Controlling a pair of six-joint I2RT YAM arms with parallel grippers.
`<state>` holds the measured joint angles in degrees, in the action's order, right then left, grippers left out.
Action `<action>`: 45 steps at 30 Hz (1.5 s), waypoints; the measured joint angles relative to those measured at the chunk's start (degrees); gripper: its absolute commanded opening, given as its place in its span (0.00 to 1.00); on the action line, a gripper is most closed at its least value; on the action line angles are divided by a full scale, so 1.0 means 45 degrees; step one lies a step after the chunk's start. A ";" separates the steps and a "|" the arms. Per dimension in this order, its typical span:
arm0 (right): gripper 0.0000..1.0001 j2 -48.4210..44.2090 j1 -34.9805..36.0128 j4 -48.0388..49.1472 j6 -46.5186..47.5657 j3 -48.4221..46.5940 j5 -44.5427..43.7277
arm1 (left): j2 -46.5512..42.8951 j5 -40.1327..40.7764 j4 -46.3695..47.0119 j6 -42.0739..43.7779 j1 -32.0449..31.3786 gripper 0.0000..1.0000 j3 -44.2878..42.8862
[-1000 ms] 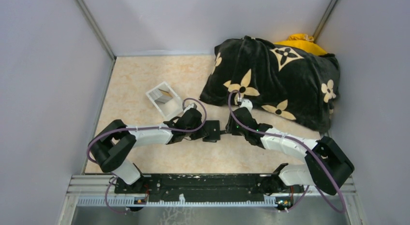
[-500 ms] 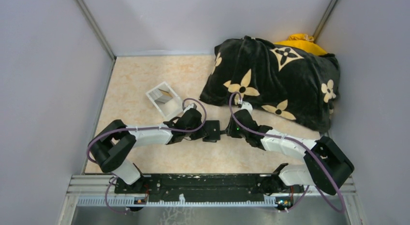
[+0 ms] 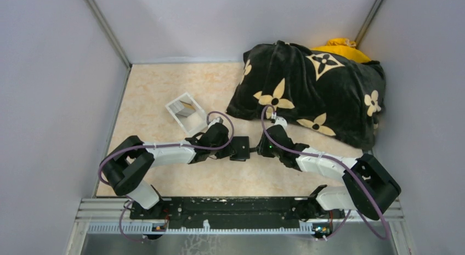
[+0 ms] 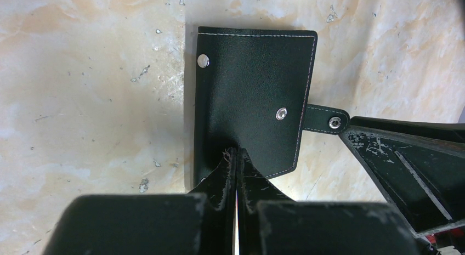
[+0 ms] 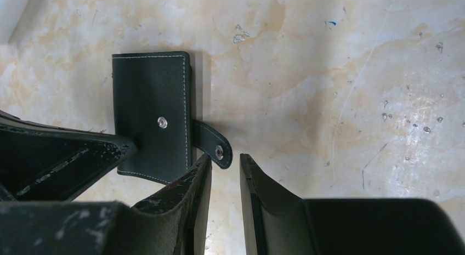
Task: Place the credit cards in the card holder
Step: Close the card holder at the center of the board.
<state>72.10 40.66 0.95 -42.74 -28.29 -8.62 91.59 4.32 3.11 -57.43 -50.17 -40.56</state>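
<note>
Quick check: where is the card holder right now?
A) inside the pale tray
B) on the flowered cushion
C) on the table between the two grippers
C: the black card holder lies on the table, with the left gripper and right gripper either side.

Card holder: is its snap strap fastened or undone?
Undone. The strap sticks out sideways past the edge of the card holder, and the snap on the cover is bare.

Beige marbled table [image 3: 159, 85] carries a small black card holder [image 3: 240, 147] near the front middle, a pale grey open box [image 3: 186, 112] further back left, and a big black flower-patterned cushion [image 3: 312, 93] at the back right corner.
</note>
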 measured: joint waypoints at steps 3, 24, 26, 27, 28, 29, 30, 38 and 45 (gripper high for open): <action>0.26 0.0092 -0.0073 0.0092 -0.0010 0.0102 0.0083 | 0.0000 0.0000 0.0000 0.0000 0.0000 0.00 0.0000; 0.09 0.0374 -0.0423 0.0913 -0.0219 0.0369 0.0855 | 0.0039 -0.0005 0.0005 -0.0005 0.0000 0.00 0.0000; 0.07 0.0369 -0.0423 0.0952 -0.0214 0.0369 0.0894 | 0.0063 -0.0005 0.0005 -0.0005 0.0000 0.00 0.0000; 0.06 0.0369 -0.0423 0.0952 -0.0209 0.0369 0.0908 | 0.0063 -0.0005 0.0010 -0.0005 0.0000 0.00 0.0000; 0.05 0.0369 -0.0423 0.0967 -0.0199 0.0369 0.0933 | 0.0063 -0.0005 0.0010 -0.0005 0.0000 0.00 0.0000; 0.05 0.0369 -0.0423 0.0976 -0.0189 0.0369 0.0942 | 0.0063 -0.0005 0.0010 -0.0005 0.0000 0.00 0.0005; 0.04 0.0369 -0.0427 0.0996 -0.0180 0.0369 0.0947 | 0.0063 -0.0005 0.0015 -0.0005 0.0000 0.00 0.0005; 0.00 0.0369 -0.0437 0.1127 0.0131 0.0350 0.1282 | 0.0073 -0.0005 0.0112 -0.0005 0.0000 0.00 0.0063; 0.00 0.0510 -0.0432 0.0549 0.0831 -0.0525 0.1744 | 0.0083 -0.0005 0.0117 -0.0005 0.0000 0.00 0.0058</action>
<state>74.39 38.72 3.42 -39.00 -30.65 -0.78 91.96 4.29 3.64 -57.45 -50.17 -40.29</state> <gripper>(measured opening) 0.008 0.004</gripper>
